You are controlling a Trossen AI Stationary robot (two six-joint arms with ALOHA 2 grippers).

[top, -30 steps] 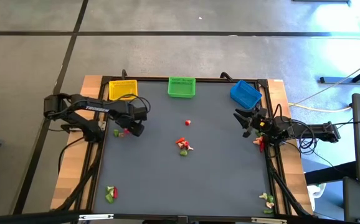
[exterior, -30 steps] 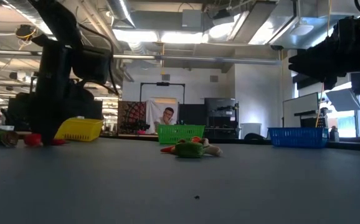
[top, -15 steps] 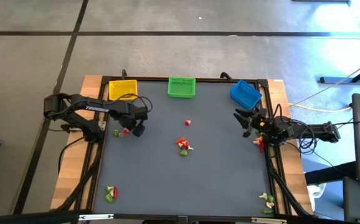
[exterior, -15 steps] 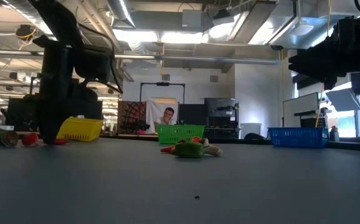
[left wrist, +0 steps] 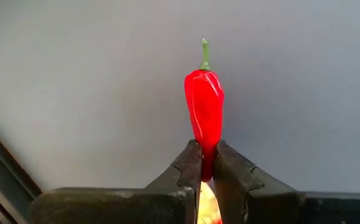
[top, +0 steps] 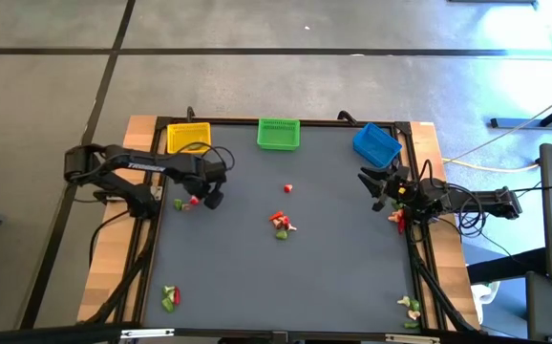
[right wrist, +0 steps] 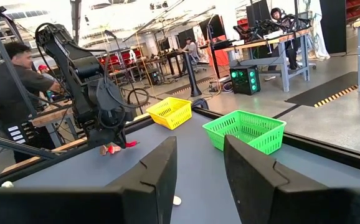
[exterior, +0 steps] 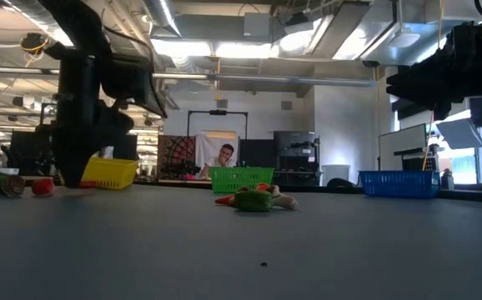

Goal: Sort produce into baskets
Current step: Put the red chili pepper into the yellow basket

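1. The left gripper [left wrist: 207, 163] is clamped on the base of a red chilli [left wrist: 204, 102], whose green stem points away from the fingers; in the high view this gripper [top: 200, 200] sits at the table's [top: 286, 287] left side, just in front of the yellow basket [top: 188, 137].
2. The step in hand, as I judge it, is the pick: the chilli is gripped but not yet carried to any basket.
3. More produce lies about: a green piece [top: 180, 204] and a red one [exterior: 42, 187] just beside the left gripper; a small red piece [top: 287, 188] alone near the middle; a mixed heap [top: 281, 225] in the centre; further clusters at the front left corner [top: 169, 298] and front right corner [top: 410, 307].
4. The green basket [top: 279, 134] and blue basket [top: 376, 144] stand along the far edge with the yellow one; none shows produce inside that I can make out.
5. The right gripper [right wrist: 195, 168] waits at the right edge near the blue basket, fingers parted and holding nothing.
6. The next move likely calls for lifting the chilli clear of the table, carrying it over one basket and letting go inside its rim; which basket takes red pieces cannot be told from here.
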